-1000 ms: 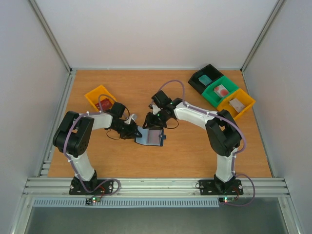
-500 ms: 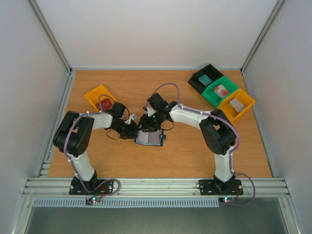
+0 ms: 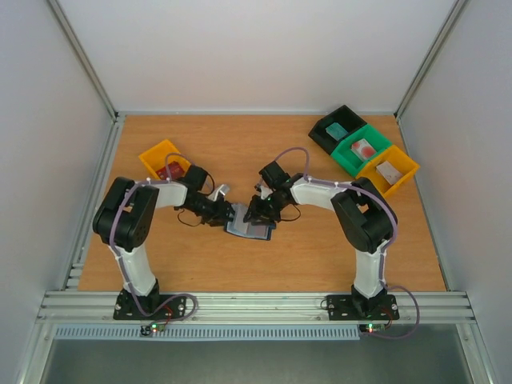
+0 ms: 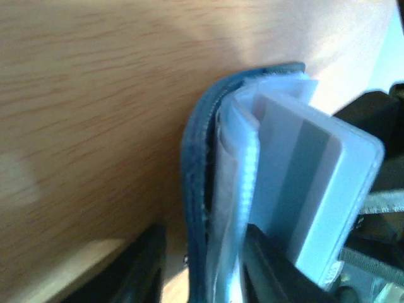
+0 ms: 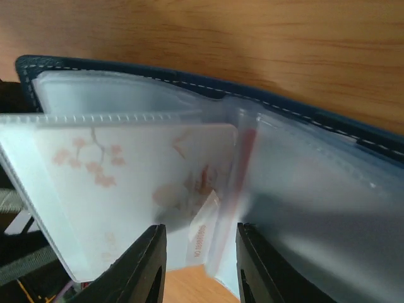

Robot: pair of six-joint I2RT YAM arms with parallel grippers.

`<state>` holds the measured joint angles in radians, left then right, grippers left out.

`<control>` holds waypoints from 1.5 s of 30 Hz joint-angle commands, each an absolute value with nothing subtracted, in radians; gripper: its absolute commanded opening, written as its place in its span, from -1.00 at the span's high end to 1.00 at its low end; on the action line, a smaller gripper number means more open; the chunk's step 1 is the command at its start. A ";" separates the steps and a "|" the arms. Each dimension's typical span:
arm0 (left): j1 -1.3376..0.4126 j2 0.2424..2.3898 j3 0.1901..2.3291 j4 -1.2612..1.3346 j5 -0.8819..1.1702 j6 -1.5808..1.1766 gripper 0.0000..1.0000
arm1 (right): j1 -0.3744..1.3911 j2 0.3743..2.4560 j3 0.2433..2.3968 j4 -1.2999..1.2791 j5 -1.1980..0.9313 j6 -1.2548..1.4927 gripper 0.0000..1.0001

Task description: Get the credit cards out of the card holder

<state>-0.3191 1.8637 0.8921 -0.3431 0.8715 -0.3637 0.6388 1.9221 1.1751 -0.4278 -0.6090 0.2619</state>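
Observation:
The navy card holder (image 3: 250,230) lies open on the table between both grippers. My left gripper (image 3: 227,214) stands open astride its left edge. In the left wrist view the navy cover (image 4: 197,164) and a pale pocket sit between the fingers, with a gap on the left side. A pale card with a grey stripe (image 4: 309,183) sticks out of that pocket. My right gripper (image 5: 199,230) is open around a clear sleeve's edge. That sleeve holds a pale blossom-print card (image 5: 126,177), and a red-edged card (image 5: 245,158) lies behind it.
A yellow bin (image 3: 156,154) with a red thing in it stands at the left, just behind my left arm. Black (image 3: 336,126), green (image 3: 362,148) and yellow (image 3: 388,170) bins line the back right corner. Metal rails run along the table's left and near edges.
My right gripper has come down and forward onto the card holder's sleeves, its jaws narrowing. My left gripper's jaws have parted on the holder's left edge. The holder has shifted slightly right.

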 commanded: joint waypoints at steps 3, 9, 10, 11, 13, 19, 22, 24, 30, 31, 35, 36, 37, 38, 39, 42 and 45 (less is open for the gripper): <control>-0.283 1.787 0.876 -0.391 0.786 -0.315 -0.09 | 0.643 1.976 1.171 -0.485 -0.484 0.251 0.38; -0.253 1.732 0.855 -0.312 0.923 -0.350 -0.41 | 0.643 1.976 1.165 -0.509 -0.459 0.226 0.38; -0.254 1.735 0.842 -0.284 0.938 -0.367 -0.44 | 0.644 1.973 1.166 -0.509 -0.458 0.225 0.38; -0.256 1.741 0.832 -0.264 0.942 -0.384 -0.47 | 0.644 1.972 1.167 -0.509 -0.458 0.224 0.38; -0.264 1.763 0.831 -0.254 0.939 -0.391 -0.46 | 0.643 1.970 1.171 -0.511 -0.460 0.223 0.38; -0.319 1.824 0.855 -0.261 0.943 -0.394 -0.18 | 0.643 1.971 1.184 -0.499 -0.487 0.218 0.38; -0.319 1.824 0.863 -0.263 0.944 -0.399 0.70 | 0.642 1.960 1.185 -0.495 -0.503 0.215 0.38; -0.314 1.809 0.865 -0.274 0.939 -0.392 0.99 | 0.633 1.938 1.169 -0.479 -0.519 0.216 0.38; -0.285 1.727 0.878 -0.271 1.007 -0.392 0.99 | 0.576 1.735 1.031 -0.301 -0.650 0.196 0.37; -0.284 1.706 0.888 -0.282 1.025 -0.391 1.00 | 0.570 1.697 1.024 -0.289 -0.688 0.176 0.35; -0.286 1.624 1.000 -0.543 1.094 -0.316 0.99 | 0.568 1.555 1.034 -0.312 -0.766 0.081 0.34; -0.288 1.619 1.064 -0.672 1.083 -0.264 0.99 | 0.568 1.513 1.036 -0.315 -0.772 0.066 0.34; -0.290 1.609 1.125 -0.804 1.062 -0.183 0.99 | 0.569 1.474 1.035 -0.311 -0.778 0.058 0.33; -0.292 1.589 1.179 -0.909 1.040 -0.121 1.00 | 0.569 1.438 1.032 -0.294 -0.790 0.056 0.33; -0.296 1.563 1.218 -0.983 1.013 -0.031 0.99 | 0.568 1.396 1.028 -0.271 -0.807 0.060 0.34; -0.313 1.469 1.286 -1.032 1.000 0.067 1.00 | 0.569 1.324 1.024 -0.231 -0.849 0.058 0.34; -0.341 1.367 1.242 -0.844 1.033 -0.031 0.99 | 0.569 1.240 1.010 -0.222 -0.849 0.037 0.34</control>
<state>-0.3069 1.4773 1.2552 -0.8566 0.9913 -0.0647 0.5667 1.3178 1.0180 -0.2642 -0.7998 0.0864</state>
